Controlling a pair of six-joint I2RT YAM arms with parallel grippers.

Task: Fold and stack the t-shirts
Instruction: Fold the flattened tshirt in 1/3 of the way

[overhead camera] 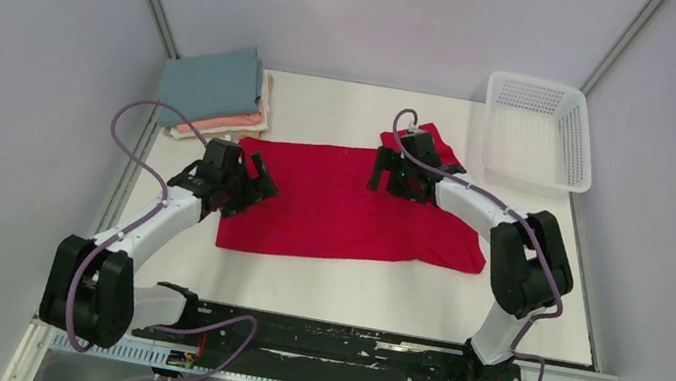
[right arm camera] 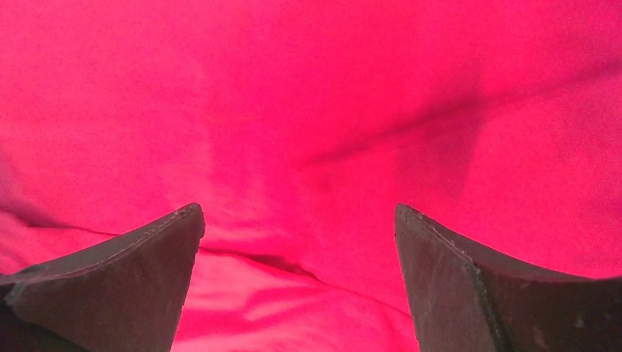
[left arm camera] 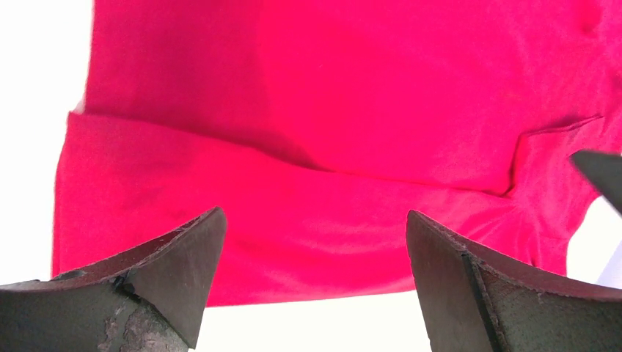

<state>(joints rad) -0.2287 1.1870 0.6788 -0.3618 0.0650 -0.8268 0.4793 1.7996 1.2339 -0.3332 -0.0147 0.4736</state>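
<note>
Top external view showed the red shirt (overhead camera: 352, 208) spread flat in the middle of the counter (overhead camera: 379, 298), with one sleeve poking out at its far right corner beneath the right arm. The left tool (overhead camera: 265, 180) hung over the shirt's left edge, its jaws spread wide and gripping nothing. The right tool (overhead camera: 379, 171) hung over the far edge near that sleeve, likewise released.

Left wrist view had both fingers (left arm camera: 169, 271) far apart with only cloth and a strip of white counter between them. A folded band of the shirt (left arm camera: 330, 110) ran across just past the fingertips. Whether the tips pressed on the fabric I could not tell.

Right wrist view was filled with red cloth (right arm camera: 308, 110), lightly creased. Its fingers (right arm camera: 139, 271) were splayed just as wide and held nothing. Contact with the cloth was unclear there too.

At the far left corner lay a folded stack (overhead camera: 216, 97), right beside the red shirt, with teal on top and pink and cream edges showing below it. A white basket (overhead camera: 537, 129) stood at the far right corner.
</note>
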